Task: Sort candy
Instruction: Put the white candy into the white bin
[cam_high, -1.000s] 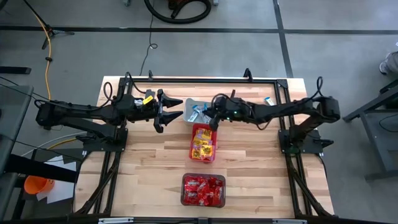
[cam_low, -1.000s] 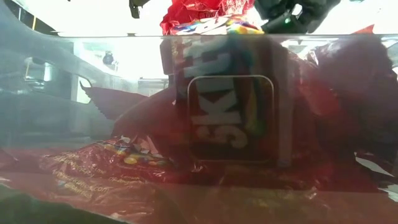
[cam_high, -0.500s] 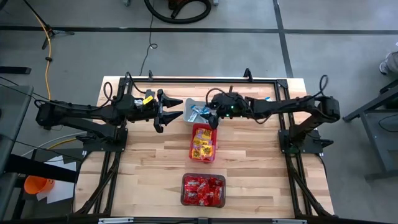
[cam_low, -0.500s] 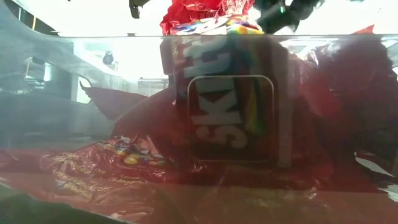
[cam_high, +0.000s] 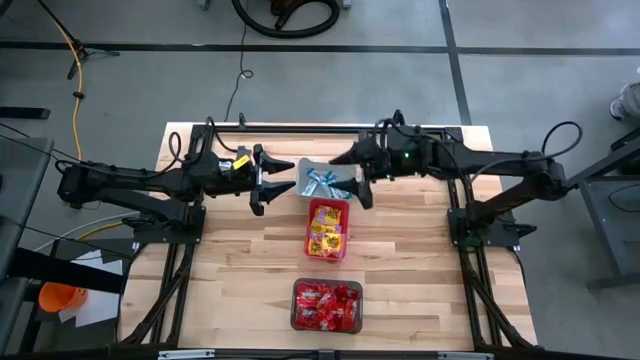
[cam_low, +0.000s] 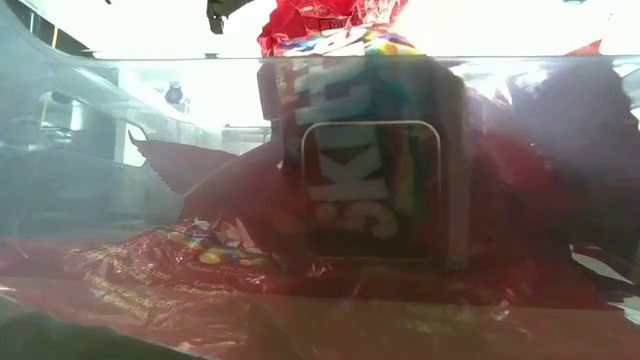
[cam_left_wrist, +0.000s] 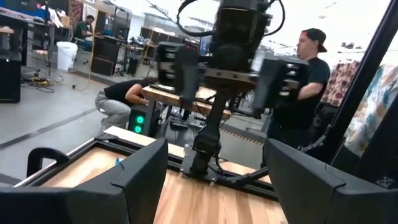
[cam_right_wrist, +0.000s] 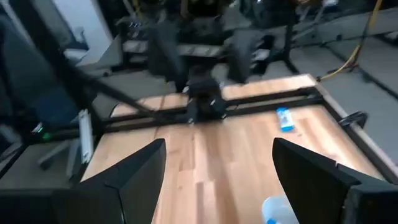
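Right gripper (cam_high: 357, 176) empty, fingers spread, upper centre of frame beside grey rectangular bin (cam_high: 303, 167) holding blue-and-white wrapped candy packets (cam_high: 320, 181). Left gripper (cam_high: 266, 178) waits left of it, fingers apart. Judgement: next pick wants a square approach to one packet only.

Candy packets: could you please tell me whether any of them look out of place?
Yes: in the right wrist view, one blue-and-white packet lies alone on the bare wooden table, outside any bin, close to the black frame rail. It looks unsorted or dropped.
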